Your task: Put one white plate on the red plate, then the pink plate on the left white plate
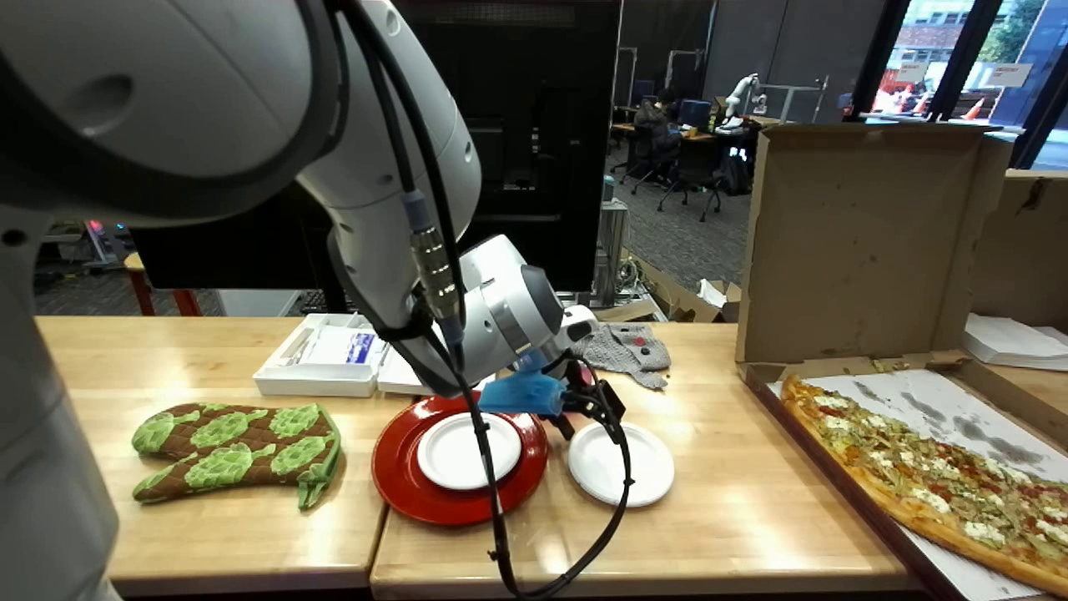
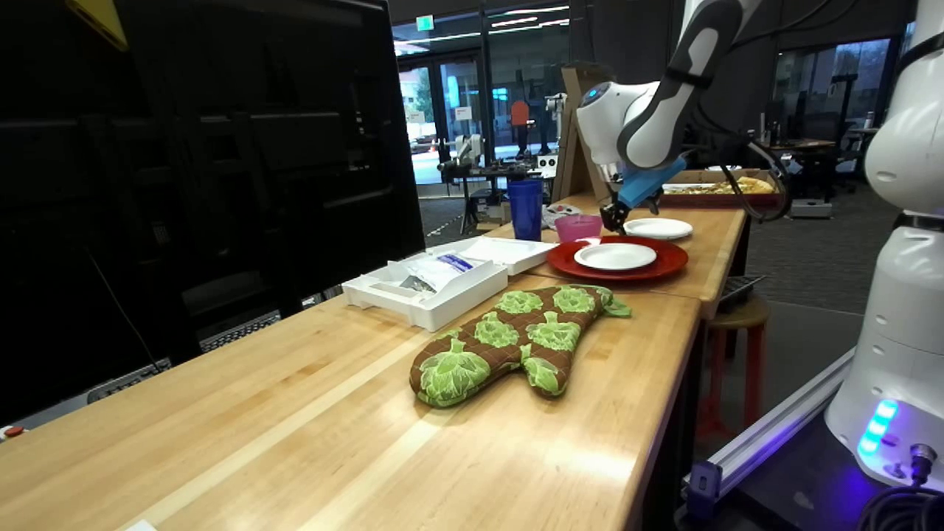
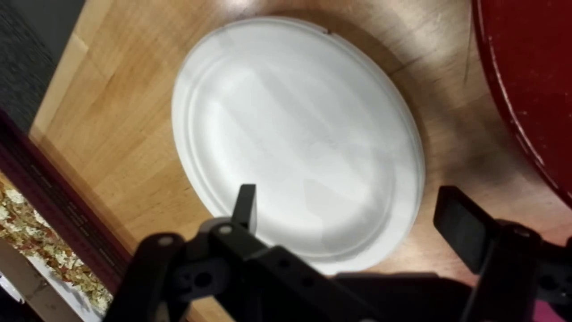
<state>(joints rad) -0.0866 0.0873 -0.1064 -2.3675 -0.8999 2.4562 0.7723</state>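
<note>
white arm (image 1: 158,92) looming big and close, upper left of an exterior view, and out at its far end hangs the gripper (image 3: 346,197). fingers (image 3: 462,228) spread wide apart! in the wrist view a white plate (image 3: 290,134) lies under them, one tip showing over it, one out past its rim on the side of the red plate (image 3: 536,53); whether either tip touches it, i can't tell. that plate rests on the table (image 1: 734,501), just beside the red plate. and the red plate already bears a second white plate (image 1: 450,451), lying flat within its rim. over to the pink dish (image 2: 577,228), just behind the red plate in an exterior view, with an upright blue cup (image 2: 525,210) near it; what either holds is hidden. on to the boxes: white box (image 1: 313,384) lying open, a blue-marked packet (image 1: 359,346) in it. and the pizza box (image 3: 71,210), lid (image 1: 851,242) up, pizza (image 1: 943,492) along the near side, dark-spotted white liner (image 1: 893,396) behind it. brown-and-green mitt (image 1: 221,430) lies flat on the table, left of the red plate in an exterior view.
</note>
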